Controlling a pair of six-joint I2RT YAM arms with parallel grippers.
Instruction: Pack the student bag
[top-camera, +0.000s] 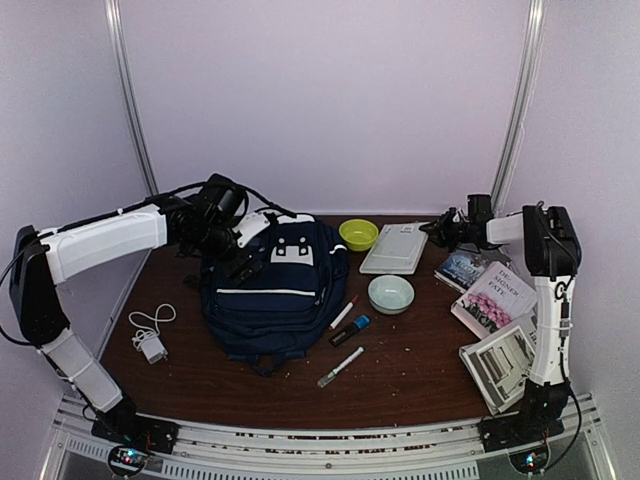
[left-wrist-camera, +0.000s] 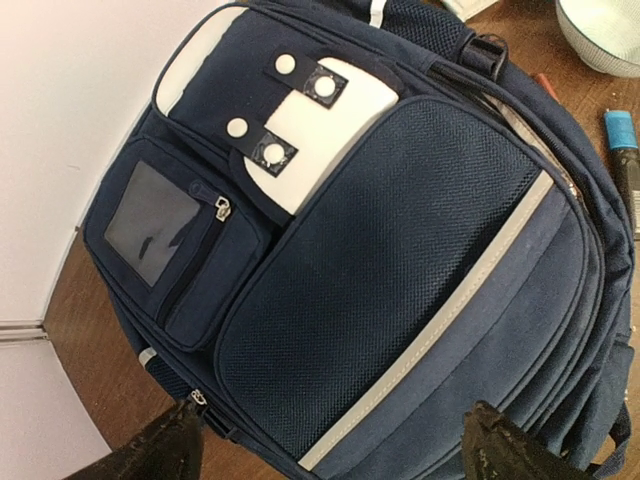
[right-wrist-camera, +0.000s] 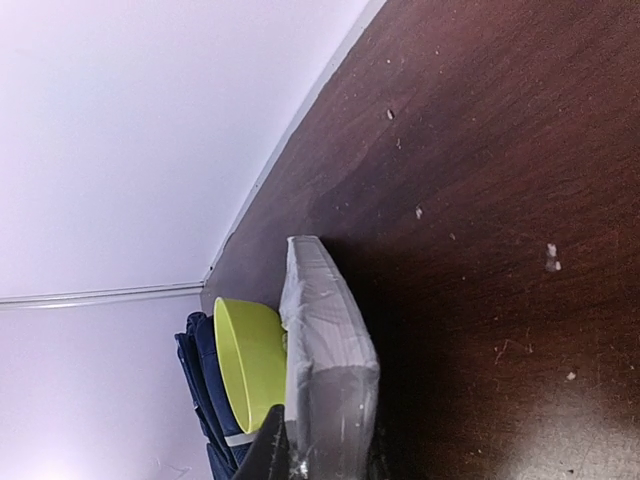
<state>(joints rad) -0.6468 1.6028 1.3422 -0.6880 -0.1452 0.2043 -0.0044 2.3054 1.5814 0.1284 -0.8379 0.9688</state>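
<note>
The navy student bag (top-camera: 272, 292) lies flat at centre left, its white patch panel toward the back wall. It fills the left wrist view (left-wrist-camera: 400, 260), zips closed. My left gripper (top-camera: 238, 258) hovers over the bag's top left corner, open and empty, with its fingertips (left-wrist-camera: 165, 452) wide apart above the front pocket (left-wrist-camera: 335, 455). My right gripper (top-camera: 434, 231) is at the back right, shut on the edge of a plastic-wrapped white book (top-camera: 395, 248). That book (right-wrist-camera: 325, 340) shows edge-on on the table in the right wrist view, with one finger (right-wrist-camera: 268, 450) against each side.
A yellow-green bowl (top-camera: 358, 234) stands right of the bag's back end, touching the book (right-wrist-camera: 250, 365). A pale bowl (top-camera: 390, 293), a red-tipped marker (top-camera: 343, 312), a blue highlighter (top-camera: 352, 330) and a white marker (top-camera: 341, 366) lie right of the bag. Books (top-camera: 495, 298) lie at the right; a charger (top-camera: 150, 342) lies left.
</note>
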